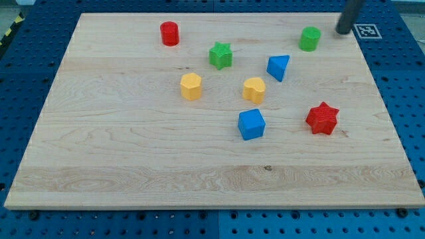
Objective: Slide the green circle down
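- Eight blocks lie scattered on the bench (99, 166), a pale wooden board with visible grain, set over a blue perforated surface.
- No gripper on this arm to report as wide or narrow: it ends in a plain dark rod, and my tip (342, 32) sits at the view's top right, at the bench's top edge.
- Target spotted: the green circle (309, 38), a short smooth-sided cylinder, stands near the bench's top edge, just to the view's left of my tip and apart from it, no contact.
- Step in hand, as I judge it: the approach. The push itself has not begun.
- Next move calls for getting my tip onto the side of the green circle facing the view's top, centred on it, then driving straight toward the view's bottom. Room up there looks tight, as the block is close to the edge.
- Watch the blue triangle-like block (279, 67) below and to the left; an off-centre push on that round wall could roll the circle towards it.
- Elsewhere: a green star (221, 55), a red cylinder (170, 33), a yellow hexagon-like block (190, 86), a yellow heart-like block (254, 89), a blue cube-like block (252, 124) and a red star (323, 118).
- All blocks look like matte, hard plastic, light enough to slide.
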Controlling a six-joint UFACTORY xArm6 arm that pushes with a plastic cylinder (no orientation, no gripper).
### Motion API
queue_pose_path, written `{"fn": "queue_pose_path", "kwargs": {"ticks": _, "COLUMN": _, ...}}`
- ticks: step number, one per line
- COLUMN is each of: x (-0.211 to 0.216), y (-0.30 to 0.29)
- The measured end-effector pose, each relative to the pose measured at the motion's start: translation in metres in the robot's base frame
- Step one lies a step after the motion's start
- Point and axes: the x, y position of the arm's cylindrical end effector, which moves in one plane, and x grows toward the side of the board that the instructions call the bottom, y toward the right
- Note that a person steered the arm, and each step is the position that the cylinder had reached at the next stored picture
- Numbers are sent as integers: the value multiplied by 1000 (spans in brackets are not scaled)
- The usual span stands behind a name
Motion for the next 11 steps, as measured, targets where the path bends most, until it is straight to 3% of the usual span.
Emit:
{"fn": "queue_pose_path", "kwargs": {"ticks": 1, "x": -5, "y": -36}}
{"fn": "queue_pose_path", "kwargs": {"ticks": 4, "x": 0, "y": -70}}
{"fn": "queue_pose_path", "kwargs": {"ticks": 8, "x": 41, "y": -65}}
{"fn": "queue_pose_path", "kwargs": {"ticks": 11, "x": 63, "y": -12}}
